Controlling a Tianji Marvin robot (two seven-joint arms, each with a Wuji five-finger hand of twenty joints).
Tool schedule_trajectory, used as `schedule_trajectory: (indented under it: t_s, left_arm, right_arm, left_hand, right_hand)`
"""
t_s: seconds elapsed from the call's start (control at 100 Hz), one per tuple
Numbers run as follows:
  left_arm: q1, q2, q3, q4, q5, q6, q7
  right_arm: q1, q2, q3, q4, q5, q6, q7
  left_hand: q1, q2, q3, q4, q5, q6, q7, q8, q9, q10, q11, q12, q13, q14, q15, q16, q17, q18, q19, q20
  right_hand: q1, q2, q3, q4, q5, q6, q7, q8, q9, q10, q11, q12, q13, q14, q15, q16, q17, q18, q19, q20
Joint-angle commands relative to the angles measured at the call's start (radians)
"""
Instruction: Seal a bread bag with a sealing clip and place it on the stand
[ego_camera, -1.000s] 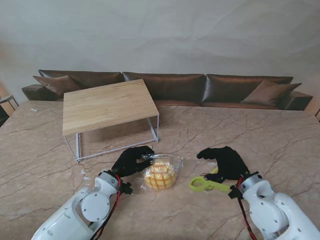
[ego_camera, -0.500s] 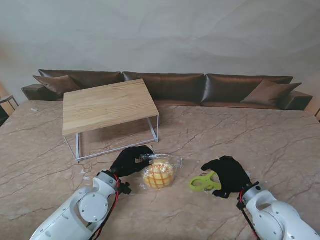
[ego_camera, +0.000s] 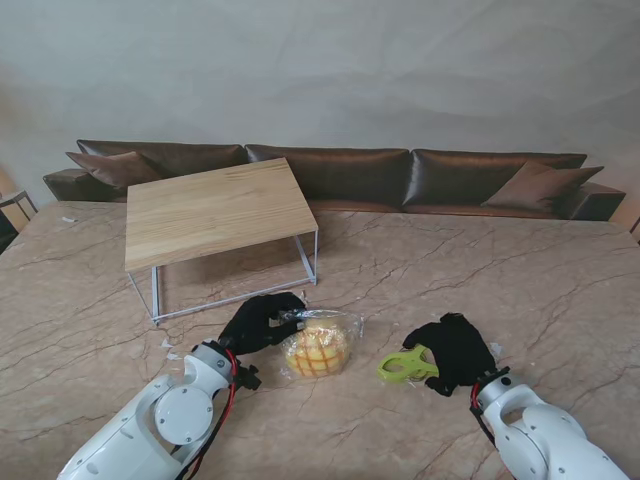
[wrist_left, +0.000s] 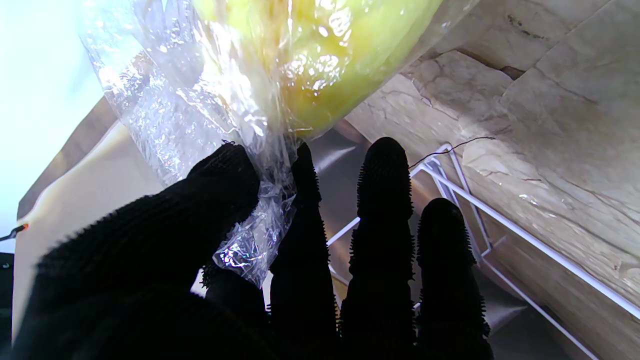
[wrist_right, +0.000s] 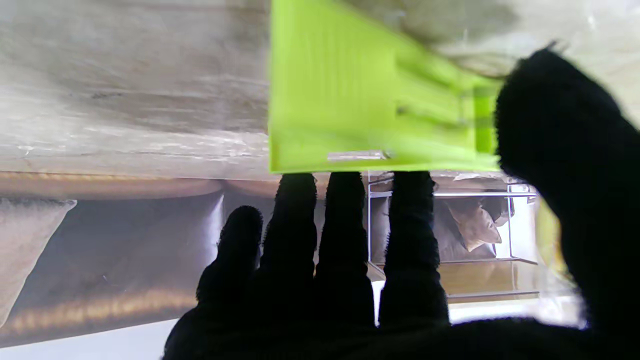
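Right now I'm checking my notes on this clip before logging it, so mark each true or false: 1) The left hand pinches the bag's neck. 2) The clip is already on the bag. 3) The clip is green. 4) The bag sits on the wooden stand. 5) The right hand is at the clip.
1) True: the left hand pinches the neck of the bag between thumb and fingers.
2) False: the clip is apart from the bag, to its right.
3) True.
4) False: the bag rests on the table, nearer to me than the stand.
5) True: the right hand is on the clip, fingers and thumb against it.
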Motion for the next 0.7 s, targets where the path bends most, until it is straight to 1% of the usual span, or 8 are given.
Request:
schedule_trajectory:
  t_s: [0.0, 0.1, 0.24, 0.3, 0.34, 0.55, 0.61, 0.69]
  left_arm:
    - [0.008, -0.002, -0.001, -0.01, 0.0, -0.001, 0.003]
    - [0.008, -0.002, -0.001, -0.01, 0.002, -0.001, 0.004]
    - [0.006, -0.003, 0.0, -0.008, 0.003, -0.002, 0.005]
    - [0.006, -0.003, 0.001, -0.007, 0.003, -0.003, 0.006]
    - [0.006, -0.003, 0.001, -0.007, 0.003, -0.003, 0.007]
    - [0.008, -0.005, 0.001, -0.005, 0.003, -0.003, 0.015]
    - [0.009, -0.005, 0.0, -0.004, 0.003, -0.005, 0.017]
    - [0.01, -0.005, 0.0, -0.003, 0.002, -0.007, 0.017]
  right_arm:
    - [0.01, -0.004, -0.007, 0.008, -0.002, -0.001, 0.002]
    - [0.021, -0.003, -0.02, 0.02, -0.003, 0.001, 0.001]
    - [0.026, -0.001, -0.024, 0.024, 0.001, -0.003, 0.019]
    - [0.028, 0.002, -0.024, 0.025, -0.004, -0.009, 0.03]
    - [0.029, 0.003, -0.024, 0.024, -0.006, -0.015, 0.038]
    - [0.032, 0.01, -0.021, 0.021, -0.001, -0.051, 0.11]
    - [0.031, 0.012, -0.022, 0.021, 0.0, -0.057, 0.128]
    - [0.035, 0.014, -0.032, 0.029, -0.006, -0.054, 0.126]
  left_hand:
    - [0.031, 0.023, 0.042, -0.019, 0.042, -0.077, 0.029, 0.011, 0.044, -0.036, 0.036, 0.0, 0.022, -0.006, -0.005, 0.004, -0.009, -0.019, 0.017, 0.005]
    - [0.03, 0.024, 0.04, -0.019, 0.04, -0.079, 0.03, 0.011, 0.042, -0.038, 0.036, 0.0, 0.022, -0.008, -0.006, 0.003, -0.009, -0.019, 0.017, 0.005]
    - [0.029, 0.024, 0.04, -0.019, 0.04, -0.079, 0.03, 0.009, 0.043, -0.039, 0.036, 0.0, 0.022, -0.008, -0.006, 0.003, -0.01, -0.018, 0.017, 0.005]
    - [0.029, 0.024, 0.04, -0.019, 0.04, -0.08, 0.031, 0.009, 0.043, -0.039, 0.037, 0.0, 0.023, -0.01, -0.006, 0.003, -0.01, -0.018, 0.017, 0.005]
    - [0.029, 0.024, 0.04, -0.019, 0.039, -0.078, 0.031, 0.008, 0.043, -0.038, 0.037, 0.0, 0.022, -0.008, -0.006, 0.003, -0.01, -0.018, 0.017, 0.005]
    - [0.03, 0.026, 0.039, -0.02, 0.035, -0.075, 0.032, 0.005, 0.041, -0.04, 0.039, 0.0, 0.022, -0.01, -0.005, 0.004, -0.015, -0.015, 0.017, 0.007]
    - [0.029, 0.026, 0.038, -0.021, 0.035, -0.078, 0.033, 0.005, 0.04, -0.039, 0.039, 0.0, 0.021, -0.011, -0.004, 0.004, -0.015, -0.016, 0.018, 0.008]
    - [0.029, 0.027, 0.037, -0.021, 0.035, -0.077, 0.034, 0.004, 0.04, -0.04, 0.039, 0.0, 0.021, -0.009, -0.004, 0.005, -0.015, -0.016, 0.018, 0.009]
  right_hand:
    - [0.03, 0.013, -0.008, 0.014, 0.051, -0.04, 0.028, 0.032, 0.044, -0.019, 0.002, 0.003, 0.019, -0.028, 0.008, 0.008, -0.015, -0.001, 0.014, 0.01]
    - [0.019, 0.047, -0.021, 0.016, 0.11, -0.071, 0.042, 0.044, 0.072, -0.021, -0.011, -0.004, 0.021, -0.028, 0.006, 0.009, -0.026, 0.002, 0.017, 0.012]
    - [-0.005, 0.091, -0.049, 0.017, 0.12, -0.058, 0.022, 0.047, 0.086, -0.018, -0.033, -0.013, 0.018, -0.026, -0.001, 0.007, -0.029, 0.003, 0.028, 0.017]
    - [-0.037, 0.116, -0.066, 0.015, 0.121, -0.045, 0.006, 0.042, 0.089, -0.015, -0.043, -0.017, 0.01, -0.024, -0.006, 0.006, -0.036, 0.006, 0.03, 0.018]
    - [-0.075, 0.08, -0.047, 0.011, 0.133, -0.037, -0.007, 0.036, 0.101, -0.013, -0.057, -0.022, 0.007, -0.021, -0.009, 0.006, -0.042, 0.011, 0.029, 0.018]
    - [-0.169, 0.106, -0.076, 0.005, 0.137, -0.004, -0.043, 0.014, 0.104, -0.007, -0.096, -0.039, -0.039, -0.02, -0.033, 0.002, -0.083, 0.02, 0.019, 0.013]
    - [-0.181, 0.097, -0.075, 0.004, 0.131, 0.005, -0.053, 0.006, 0.105, -0.004, -0.109, -0.045, -0.047, -0.019, -0.036, 0.001, -0.088, 0.02, 0.018, 0.012]
    - [-0.171, 0.079, -0.067, 0.004, 0.116, 0.007, -0.061, 0.001, 0.105, 0.007, -0.114, -0.046, -0.049, -0.01, -0.032, 0.004, -0.087, 0.028, 0.024, 0.014]
